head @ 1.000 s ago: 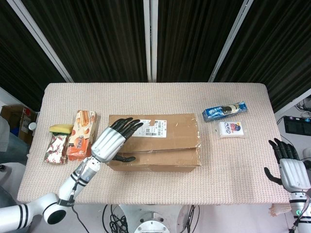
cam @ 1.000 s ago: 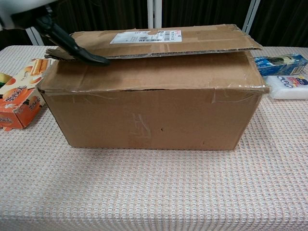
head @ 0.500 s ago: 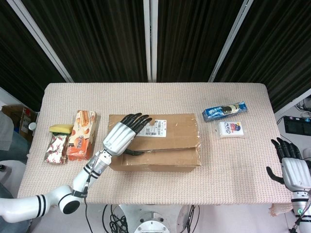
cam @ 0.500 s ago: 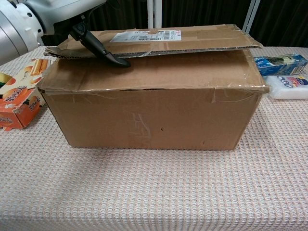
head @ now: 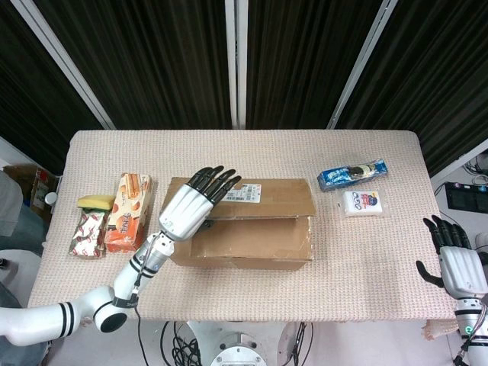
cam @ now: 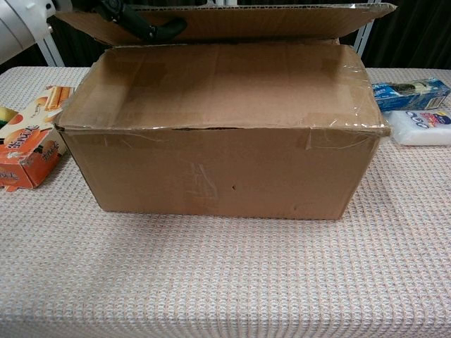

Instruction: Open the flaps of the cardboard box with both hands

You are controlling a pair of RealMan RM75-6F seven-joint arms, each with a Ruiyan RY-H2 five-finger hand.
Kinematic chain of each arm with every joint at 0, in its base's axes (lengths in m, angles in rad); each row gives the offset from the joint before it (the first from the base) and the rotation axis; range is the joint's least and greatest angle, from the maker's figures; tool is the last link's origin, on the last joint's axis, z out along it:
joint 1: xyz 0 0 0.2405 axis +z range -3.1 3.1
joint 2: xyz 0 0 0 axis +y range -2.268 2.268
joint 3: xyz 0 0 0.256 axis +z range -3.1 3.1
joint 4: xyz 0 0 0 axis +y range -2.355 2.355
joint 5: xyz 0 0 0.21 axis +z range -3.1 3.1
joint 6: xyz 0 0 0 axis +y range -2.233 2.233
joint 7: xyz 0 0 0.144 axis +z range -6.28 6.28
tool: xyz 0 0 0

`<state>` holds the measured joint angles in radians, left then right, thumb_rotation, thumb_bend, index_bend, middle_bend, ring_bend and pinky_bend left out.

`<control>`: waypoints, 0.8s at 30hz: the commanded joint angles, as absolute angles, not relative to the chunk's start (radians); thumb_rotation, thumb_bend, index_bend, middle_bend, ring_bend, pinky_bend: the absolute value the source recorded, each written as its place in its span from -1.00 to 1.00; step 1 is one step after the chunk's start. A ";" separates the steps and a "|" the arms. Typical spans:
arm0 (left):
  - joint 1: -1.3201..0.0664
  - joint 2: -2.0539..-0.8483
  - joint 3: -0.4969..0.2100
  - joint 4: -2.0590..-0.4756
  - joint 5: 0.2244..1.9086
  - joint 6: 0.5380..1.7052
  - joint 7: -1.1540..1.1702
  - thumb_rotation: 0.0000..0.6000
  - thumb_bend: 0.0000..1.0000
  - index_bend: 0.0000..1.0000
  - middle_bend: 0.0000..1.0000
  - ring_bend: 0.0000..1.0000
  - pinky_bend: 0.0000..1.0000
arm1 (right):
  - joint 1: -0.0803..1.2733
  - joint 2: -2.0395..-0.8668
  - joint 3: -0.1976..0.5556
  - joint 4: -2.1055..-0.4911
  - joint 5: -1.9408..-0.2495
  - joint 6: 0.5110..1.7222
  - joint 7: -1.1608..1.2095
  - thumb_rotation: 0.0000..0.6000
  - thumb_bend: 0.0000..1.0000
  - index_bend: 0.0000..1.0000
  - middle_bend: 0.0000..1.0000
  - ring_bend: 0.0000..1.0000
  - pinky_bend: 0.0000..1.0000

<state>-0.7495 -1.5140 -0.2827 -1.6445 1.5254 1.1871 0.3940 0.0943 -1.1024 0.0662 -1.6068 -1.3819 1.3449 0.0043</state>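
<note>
**Lifting the far flap at the box's left end**

Looking down from the head view, the cardboard box (head: pixel 242 225) sits near the middle of the table (head: pixel 244 152), which is covered in a woven beige cloth. The left hand (head: pixel 191 207) is at the box's left end, its dark fingers (head: pixel 217 181) extended and slightly fanned over the outer face of the far flap (head: pixel 263 197), beside the white shipping label (head: pixel 242 194). The thumb goes under the flap's edge, so the hand holds the flap between thumb and fingers. The near flap (head: pixel 255 238) lies flat across the top of the box. The right hand (head: pixel 456 259) hangs off the table's right edge, well apart from the box, fingers spread and holding nothing. Left of the box lie an orange snack carton (head: pixel 126 212), a small patterned packet (head: pixel 88 232) and a yellow sponge (head: pixel 95 202). To the right lie a blue packet (head: pixel 352 174) and a white pack (head: pixel 361 203).

Seen from the chest view, the box fills most of the picture. Its far flap is raised and tilted up from the top, with the dark thumb (cam: pixel 151 27) of the left hand pressed against its underside near the left corner. The near flap covers the opening, with clear tape along its front edge. The orange carton shows at the left edge, the blue packet and white pack at the right. The right hand does not show here.
</note>
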 commanded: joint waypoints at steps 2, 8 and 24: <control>-0.780 -1.546 -0.315 -1.593 1.503 1.190 0.413 1.00 -0.27 -0.86 -0.79 -0.82 -0.63 | 0.095 -1.107 0.064 -1.601 -1.383 1.342 0.008 1.00 -0.51 -1.00 -1.00 -1.00 -1.00; -0.845 -1.616 -0.386 -1.466 1.441 1.187 0.413 1.00 -0.28 -0.89 -0.79 -0.82 -0.63 | 0.094 -1.100 0.065 -1.599 -1.370 1.335 0.014 1.00 -0.51 -1.00 -1.00 -1.00 -1.00; -0.964 -1.753 -0.464 -1.128 1.324 1.204 0.343 1.00 -0.34 -0.96 -0.96 -0.82 -0.63 | 0.105 -1.091 0.067 -1.594 -1.343 1.296 0.029 1.00 -0.47 -1.00 -1.00 -1.00 -1.00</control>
<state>-0.9542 -1.7407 -0.4570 -1.1444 1.3311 1.1916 0.3547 0.1047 -1.0912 0.0666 -1.5944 -1.3433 1.2961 0.0294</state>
